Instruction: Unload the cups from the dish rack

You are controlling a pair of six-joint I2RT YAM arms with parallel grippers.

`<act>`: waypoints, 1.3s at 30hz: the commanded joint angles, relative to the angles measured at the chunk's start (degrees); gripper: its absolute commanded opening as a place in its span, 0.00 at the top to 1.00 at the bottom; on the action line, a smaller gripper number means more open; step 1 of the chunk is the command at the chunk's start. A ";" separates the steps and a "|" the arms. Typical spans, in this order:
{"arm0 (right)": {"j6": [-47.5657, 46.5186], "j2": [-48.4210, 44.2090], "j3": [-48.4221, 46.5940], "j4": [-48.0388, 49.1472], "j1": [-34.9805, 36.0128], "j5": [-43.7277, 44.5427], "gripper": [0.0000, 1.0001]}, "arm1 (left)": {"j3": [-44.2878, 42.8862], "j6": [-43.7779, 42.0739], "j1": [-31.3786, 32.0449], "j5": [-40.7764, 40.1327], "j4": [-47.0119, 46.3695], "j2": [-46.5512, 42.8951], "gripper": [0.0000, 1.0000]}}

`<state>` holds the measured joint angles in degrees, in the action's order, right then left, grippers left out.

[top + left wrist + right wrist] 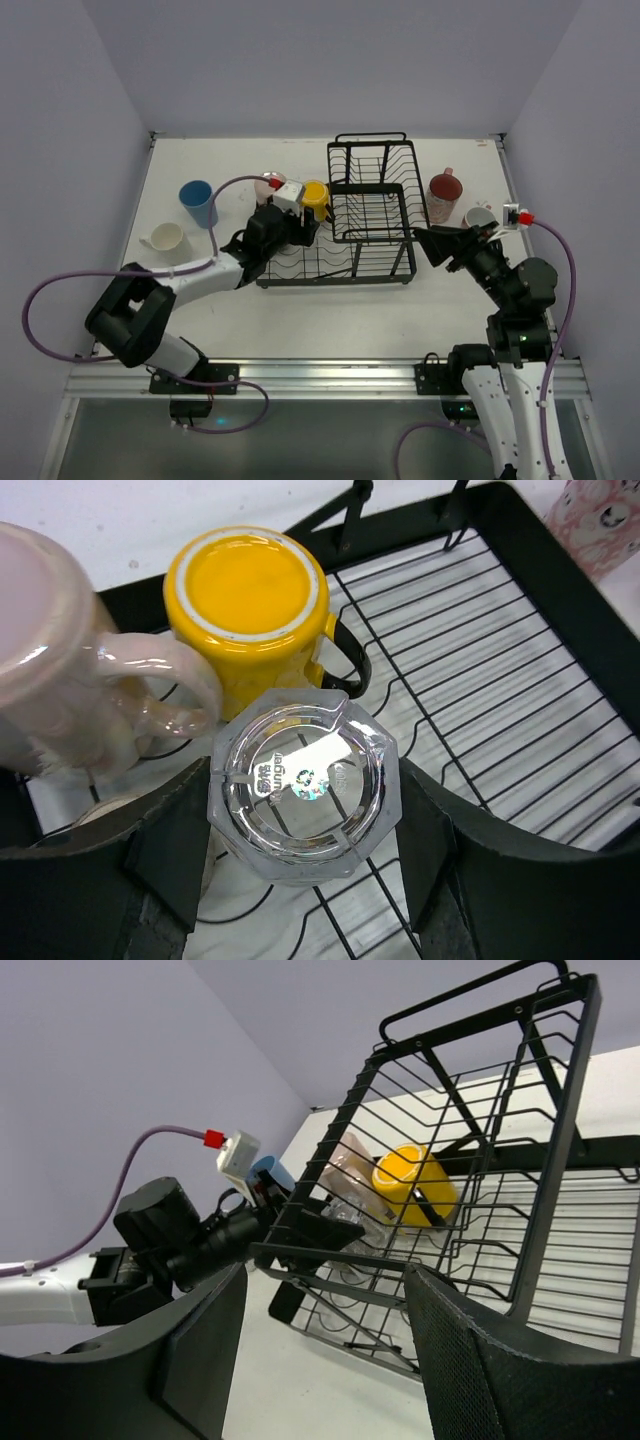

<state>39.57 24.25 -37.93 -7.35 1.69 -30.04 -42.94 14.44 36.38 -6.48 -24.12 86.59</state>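
The black wire dish rack (370, 215) stands mid-table. On its flat tray, an upside-down clear glass (300, 780) sits between the fingers of my left gripper (303, 770), which press on both its sides. A yellow mug (250, 600) stands upside down just beyond it, and a pink mug (60, 670) lies to its left. My right gripper (322, 1290) is open and empty, in the air to the right of the rack (480, 1090), facing it. In the top view, my left gripper (298, 232) is at the rack's left end and my right gripper (432, 243) is by its right side.
On the table left of the rack stand a blue tumbler (197, 203) and a white mug (165, 238). Right of the rack stand a reddish mug (444, 188) and a white mug (480, 216). The raised wire basket (368, 180) looks empty. Walls close in the table on three sides.
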 commanded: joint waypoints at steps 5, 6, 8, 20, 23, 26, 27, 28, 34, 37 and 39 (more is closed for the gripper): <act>5.25 0.27 -0.83 4.36 3.93 -1.86 0.30 | 7.25 7.25 -0.43 -2.92 -3.14 -22.49 0.71; 5.60 0.71 -0.83 4.98 4.54 -1.77 0.30 | 7.78 7.97 -0.43 -2.92 -2.69 -24.69 0.72; 7.09 1.67 -0.74 6.99 7.17 -1.51 0.27 | 8.57 10.24 -0.35 -4.93 0.71 -30.76 0.77; 0.69 17.13 -11.89 14.82 38.36 10.79 0.12 | 5.59 24.39 -0.52 1.53 5.67 -56.70 0.78; -1.07 23.90 -16.64 16.75 42.86 12.02 0.12 | 6.20 29.49 -0.52 6.20 2.33 -57.23 0.78; -0.64 29.00 -19.54 19.30 45.32 13.16 0.13 | 8.04 33.11 -0.43 10.68 -2.41 -58.11 0.78; -0.46 29.97 -20.59 20.00 46.02 13.25 0.13 | 8.31 33.72 -0.43 11.66 -3.47 -58.11 0.77; -0.03 31.02 -21.21 20.79 46.38 12.99 0.14 | 8.74 34.34 -0.43 12.54 -5.39 -57.85 0.77; 2.17 37.36 -25.79 23.25 48.75 11.67 0.22 | 10.94 38.03 -0.43 17.55 -12.87 -56.01 0.76; 5.15 38.50 -24.82 29.03 48.84 10.45 0.29 | 11.82 38.65 -0.35 18.87 -14.20 -54.51 0.76; 6.48 39.38 -24.91 30.82 48.93 10.18 0.47 | 12.26 38.91 -0.35 19.40 -14.29 -53.81 0.74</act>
<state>43.20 63.07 -60.84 15.25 50.39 -19.51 -31.18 50.74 36.38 9.87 -32.16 31.77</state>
